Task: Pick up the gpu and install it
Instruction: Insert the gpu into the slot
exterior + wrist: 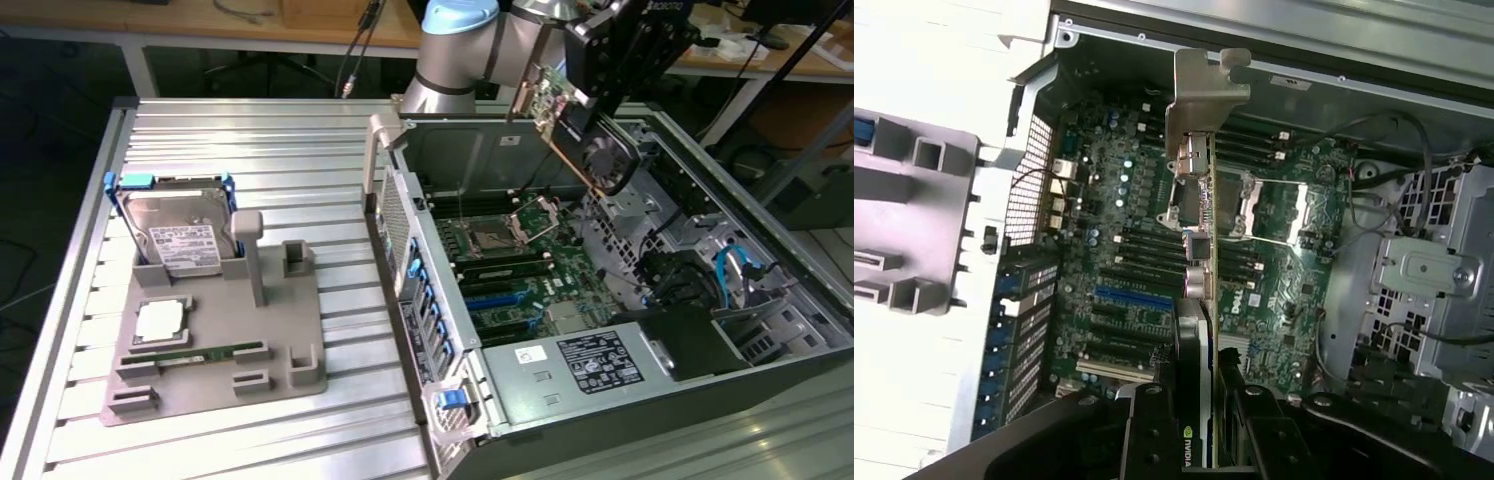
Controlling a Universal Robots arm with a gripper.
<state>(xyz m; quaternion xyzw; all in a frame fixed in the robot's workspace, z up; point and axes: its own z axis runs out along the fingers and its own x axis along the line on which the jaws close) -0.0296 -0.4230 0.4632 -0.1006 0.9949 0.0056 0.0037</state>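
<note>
Wooden desks (pixel 160 20) line the back, cables (pixel 358 50) dangling.

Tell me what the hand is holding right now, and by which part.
The hand clamps the gpu across its flat faces, at the end away from its bracket.

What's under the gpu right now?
The gpu, held in the claw, hangs over the motherboard in the open case: the CPU socket and a blue slot show. The strip of board right beneath the gpu is covered.
</note>
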